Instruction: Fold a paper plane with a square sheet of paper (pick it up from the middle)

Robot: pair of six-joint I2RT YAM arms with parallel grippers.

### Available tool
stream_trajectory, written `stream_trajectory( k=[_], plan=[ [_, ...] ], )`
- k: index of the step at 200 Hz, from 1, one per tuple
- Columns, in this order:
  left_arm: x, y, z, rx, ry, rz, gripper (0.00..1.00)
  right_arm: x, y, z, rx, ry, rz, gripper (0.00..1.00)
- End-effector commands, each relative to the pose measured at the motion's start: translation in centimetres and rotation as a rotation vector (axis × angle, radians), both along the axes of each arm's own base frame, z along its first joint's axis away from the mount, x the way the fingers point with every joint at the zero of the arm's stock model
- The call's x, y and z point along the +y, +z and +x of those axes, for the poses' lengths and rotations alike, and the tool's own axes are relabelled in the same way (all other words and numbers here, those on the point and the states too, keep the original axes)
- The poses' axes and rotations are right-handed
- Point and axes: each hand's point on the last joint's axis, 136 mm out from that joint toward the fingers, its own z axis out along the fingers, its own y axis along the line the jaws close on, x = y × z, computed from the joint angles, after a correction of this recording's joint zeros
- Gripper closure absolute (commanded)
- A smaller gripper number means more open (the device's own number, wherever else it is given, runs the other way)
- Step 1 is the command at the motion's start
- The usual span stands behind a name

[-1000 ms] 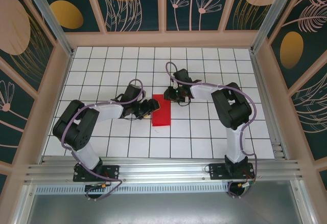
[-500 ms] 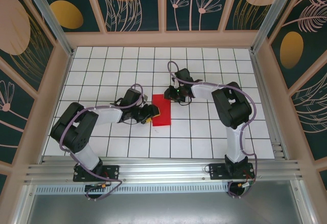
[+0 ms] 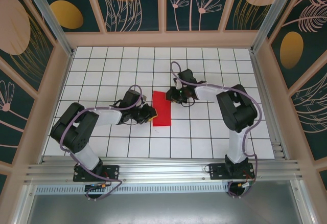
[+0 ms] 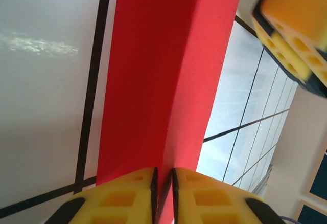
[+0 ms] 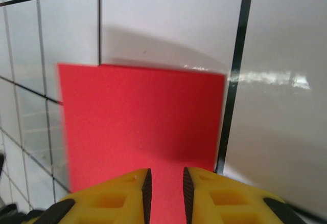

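White-tiled desk (image 3: 102, 65), from above: one red sheet of paper (image 3: 162, 109) lies mid-desk between two pincers, the left pincer (image 3: 151, 114) and the right pincer (image 3: 171, 95). Left wrist: narrow jaws nip the creased sheet. Right wrist: narrow jaws pinch its edge.

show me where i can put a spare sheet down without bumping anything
Free: the table's back rows along the far wall, and the middle of the front row by the metal rail. Crowded: the centre, where left gripper and right gripper meet at the red paper.
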Motion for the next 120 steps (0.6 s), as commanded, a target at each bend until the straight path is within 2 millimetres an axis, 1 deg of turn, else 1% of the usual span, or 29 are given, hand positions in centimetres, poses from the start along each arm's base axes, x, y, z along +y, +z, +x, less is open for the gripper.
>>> stream_trajectory(
  k=[1, 8, 13, 26, 47, 79, 106, 120],
  plan=[
    [0.0, -0.6, 0.2, -0.006, 0.012, 0.009, 0.84, -0.3, 1.6, -2.6, -0.002, 0.038, 0.008, 0.76],
    [0.0, -0.6, 0.3, -0.008, 0.012, 0.009, 0.84, -0.7, 1.3, -3.1, 0.011, 0.033, 0.001, 0.77],
    [0.0, -0.6, 0.3, -0.011, 0.012, 0.011, 0.84, -0.3, 1.0, -4.1, 0.020, 0.049, -0.006, 0.78],
    [0.1, -0.6, 0.4, -0.014, 0.013, 0.012, 0.84, -0.5, 0.3, -5.2, 0.040, 0.053, -0.026, 0.80],
    [0.0, -0.6, 0.5, -0.022, 0.015, 0.011, 0.84, -0.3, -0.5, -6.6, 0.065, 0.074, -0.030, 0.85],
    [-0.1, -0.5, 0.6, -0.033, 0.014, 0.011, 0.84, 0.3, -1.4, -7.4, 0.078, 0.097, -0.031, 0.87],
    [-0.2, -0.5, 0.5, -0.037, 0.011, 0.009, 0.82, -0.1, -2.8, -8.0, 0.105, 0.097, -0.056, 0.87],
    [-0.4, 0.0, 0.6, -0.046, 0.006, -0.004, 0.79, -0.3, -3.5, -8.2, 0.116, 0.094, -0.074, 0.87]
  ],
)
